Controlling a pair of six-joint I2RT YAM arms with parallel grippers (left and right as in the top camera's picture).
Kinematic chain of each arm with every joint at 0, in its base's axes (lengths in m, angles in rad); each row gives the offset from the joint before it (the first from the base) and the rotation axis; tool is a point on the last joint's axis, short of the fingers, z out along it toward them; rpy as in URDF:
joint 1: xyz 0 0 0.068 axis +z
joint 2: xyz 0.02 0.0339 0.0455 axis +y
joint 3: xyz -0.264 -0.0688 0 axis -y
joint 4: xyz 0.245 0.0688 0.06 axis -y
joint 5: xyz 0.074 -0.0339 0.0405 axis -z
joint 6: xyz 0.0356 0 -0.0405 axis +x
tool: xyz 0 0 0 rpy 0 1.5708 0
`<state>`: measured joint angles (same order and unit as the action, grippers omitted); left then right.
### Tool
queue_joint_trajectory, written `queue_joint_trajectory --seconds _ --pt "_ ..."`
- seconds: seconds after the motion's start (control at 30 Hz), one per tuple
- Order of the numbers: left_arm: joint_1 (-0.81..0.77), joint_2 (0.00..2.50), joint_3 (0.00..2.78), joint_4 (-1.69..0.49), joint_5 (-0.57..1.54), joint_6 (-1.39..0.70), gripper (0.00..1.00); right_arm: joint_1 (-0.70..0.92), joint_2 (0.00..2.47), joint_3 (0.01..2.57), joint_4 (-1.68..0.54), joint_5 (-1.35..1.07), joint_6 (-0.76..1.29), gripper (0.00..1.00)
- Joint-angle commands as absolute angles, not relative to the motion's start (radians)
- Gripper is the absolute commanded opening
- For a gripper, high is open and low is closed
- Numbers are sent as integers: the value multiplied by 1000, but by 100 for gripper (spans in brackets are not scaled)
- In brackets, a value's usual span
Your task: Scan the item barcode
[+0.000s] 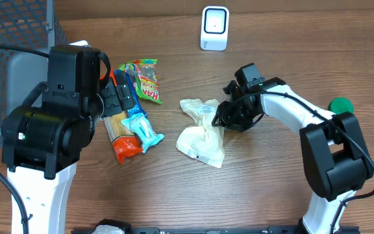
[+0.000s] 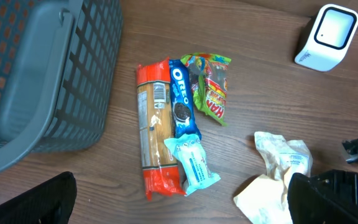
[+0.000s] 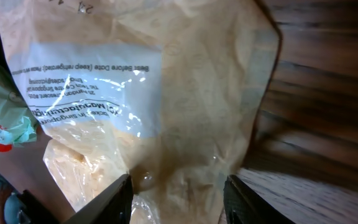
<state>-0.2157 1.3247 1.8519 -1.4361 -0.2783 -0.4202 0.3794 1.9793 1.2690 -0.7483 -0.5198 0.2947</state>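
The item, a crumpled cream bag (image 1: 203, 140) with a clear printed window, lies in the middle of the table. It fills the right wrist view as the bag (image 3: 185, 93); no barcode shows there. My right gripper (image 1: 223, 118) is down at the bag's upper right side. Its fingers (image 3: 120, 199) stand apart with a fold of the bag between them, right gripper (image 3: 178, 199) half open. The white scanner (image 1: 214, 27) stands at the back of the table. My left gripper (image 2: 179, 208) hovers wide open above the food packs, holding nothing.
Left of the bag lie an orange pasta pack (image 2: 154, 143), a blue Oreo pack (image 2: 180, 102), a Haribo bag (image 2: 211, 87) and a light blue pack (image 2: 194, 165). A grey basket (image 2: 42, 74) stands at the far left. A green object (image 1: 339, 104) sits at the right.
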Motion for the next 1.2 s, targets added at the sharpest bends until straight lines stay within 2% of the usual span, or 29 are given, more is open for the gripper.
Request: queue_joint_trajectory --seconds 0.0,0.07,0.13,0.33,0.53,0.83,1.17 --pt "-216 1328 1852 -1436 -295 -430 100 406 2002 1262 -741 -448 359 49" --pt "-216 1328 1852 -1436 -295 -430 100 416 2026 1262 -739 -427 374 46" --pt "-216 1328 1852 -1436 -295 -430 100 420 2040 1262 -738 -427 374 32" --pt "-216 1328 1852 -1436 -295 -430 100 417 2042 1262 -738 -423 374 4" --pt "-216 1328 1852 -1436 -295 -430 100 412 2009 1298 -789 -337 366 4" --pt "-216 1328 1852 -1436 -295 -430 100 469 1821 1331 -889 -1 367 4" --pt "-216 1328 1852 -1436 -295 -430 100 615 1725 1331 -970 410 367 4"
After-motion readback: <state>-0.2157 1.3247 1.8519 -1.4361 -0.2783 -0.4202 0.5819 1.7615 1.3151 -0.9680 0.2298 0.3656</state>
